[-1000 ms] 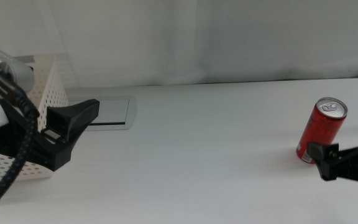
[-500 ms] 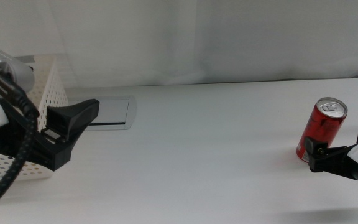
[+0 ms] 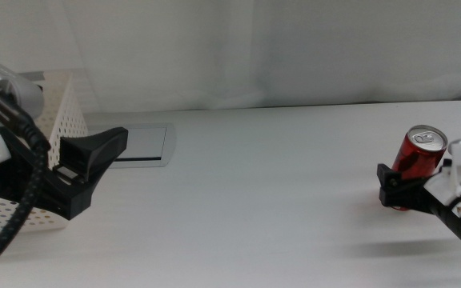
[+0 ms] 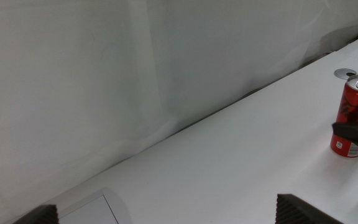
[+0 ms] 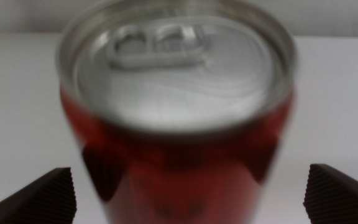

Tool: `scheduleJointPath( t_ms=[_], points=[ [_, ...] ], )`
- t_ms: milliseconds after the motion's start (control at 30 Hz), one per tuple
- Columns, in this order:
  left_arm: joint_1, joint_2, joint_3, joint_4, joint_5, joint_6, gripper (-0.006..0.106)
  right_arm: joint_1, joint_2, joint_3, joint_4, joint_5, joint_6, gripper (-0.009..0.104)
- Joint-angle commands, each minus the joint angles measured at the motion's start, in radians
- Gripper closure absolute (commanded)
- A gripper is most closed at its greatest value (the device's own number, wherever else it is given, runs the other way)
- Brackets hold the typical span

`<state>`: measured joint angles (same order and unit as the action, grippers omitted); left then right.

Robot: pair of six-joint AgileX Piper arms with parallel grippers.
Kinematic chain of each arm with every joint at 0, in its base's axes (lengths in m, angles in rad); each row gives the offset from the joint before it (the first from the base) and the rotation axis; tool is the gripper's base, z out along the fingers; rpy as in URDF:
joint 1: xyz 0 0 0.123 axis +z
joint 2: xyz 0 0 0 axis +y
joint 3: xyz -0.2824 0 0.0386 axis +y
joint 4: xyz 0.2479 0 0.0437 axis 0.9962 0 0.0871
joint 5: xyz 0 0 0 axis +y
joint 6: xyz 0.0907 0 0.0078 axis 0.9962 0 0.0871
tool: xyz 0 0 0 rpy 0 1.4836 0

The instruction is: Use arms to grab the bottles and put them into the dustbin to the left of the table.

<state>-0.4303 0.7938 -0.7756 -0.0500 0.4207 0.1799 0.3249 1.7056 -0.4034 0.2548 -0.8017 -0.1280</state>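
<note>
A slim red drink can [image 3: 417, 157] with a silver top stands upright near the table's right end, also seen in the left wrist view [image 4: 355, 116]. My right gripper [image 3: 401, 182] has come in from the right and is open, one dark jaw on each side of the can. In the right wrist view the can [image 5: 179, 118] fills the picture between the jaw tips of that gripper [image 5: 191, 194], with a gap on both sides. My left gripper [image 3: 98, 172] hangs open beside the white perforated dustbin [image 3: 58, 112] at the far left, holding nothing; its jaws [image 4: 166, 214] stand wide apart.
A flat grey panel [image 3: 140, 144] is set into the white table [image 3: 262, 200] just right of the dustbin. A small round grommet [image 4: 345, 73] lies behind the can. A white curtain closes off the back.
My right gripper has moved left and forward until its jaws straddle the red can. The can and the left arm have not moved.
</note>
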Motion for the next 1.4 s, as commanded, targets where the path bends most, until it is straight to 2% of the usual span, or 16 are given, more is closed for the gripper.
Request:
scheduleJointPath(
  t_ms=[0, 300, 433, 567, 600, 633, 667, 700, 800, 1000, 1100, 1233, 1367],
  points=[
    [-0.008, -0.002, 0.004, -0.008, -0.007, -0.008, 0.010, 0.003, 0.029, -0.030, -0.012, -0.021, -0.011, -0.008],
    [-0.008, -0.002, 0.004, -0.008, -0.007, -0.008, 0.010, 0.003, 0.105, -0.089, -0.010, -0.032, -0.009, -0.007],
    [-0.008, -0.002, 0.004, -0.008, -0.007, -0.008, 0.010, 0.003, 0.116, -0.090, -0.008, -0.052, -0.003, 0.003],
    [-0.008, -0.002, 0.004, -0.008, -0.007, -0.008, 0.010, 0.003, 0.118, -0.098, -0.008, -0.047, -0.003, 0.039],
    [-0.008, -0.002, 0.004, -0.008, -0.007, -0.008, 0.011, 0.003, 0.119, -0.098, -0.008, -0.047, -0.003, 0.052],
    [-0.008, -0.002, 0.004, -0.008, -0.007, -0.008, 0.012, 0.003, 0.119, -0.101, -0.008, -0.047, -0.003, 0.079],
    [-0.008, -0.002, 0.004, -0.008, -0.007, -0.008, 0.012, 0.003, 0.119, -0.101, -0.008, -0.047, -0.003, 0.095],
    [-0.008, -0.002, 0.004, -0.008, -0.007, -0.008, 0.012, 0.003, 0.119, -0.101, -0.008, -0.047, -0.001, 0.097],
    [-0.008, -0.002, 0.004, -0.008, -0.007, -0.008, 0.012, 0.003, 0.086, -0.105, -0.046, -0.051, -0.003, 0.098],
    [-0.008, -0.002, 0.004, -0.008, -0.007, -0.008, 0.012, 0.025, -0.031, -0.141, -0.184, -0.019, 0.028, 0.098],
    [-0.008, -0.002, 0.004, -0.008, -0.007, -0.008, 0.012, 0.078, -0.096, -0.188, -0.206, 0.063, 0.026, 0.098],
    [-0.008, -0.002, 0.004, -0.008, -0.007, -0.008, 0.012, 0.178, -0.135, -0.242, -0.285, 0.126, 0.026, 0.098],
    [-0.008, -0.002, 0.004, -0.008, -0.007, -0.008, 0.012, 0.299, -0.121, -0.266, -0.285, 0.142, 0.038, 0.098]
  ],
)
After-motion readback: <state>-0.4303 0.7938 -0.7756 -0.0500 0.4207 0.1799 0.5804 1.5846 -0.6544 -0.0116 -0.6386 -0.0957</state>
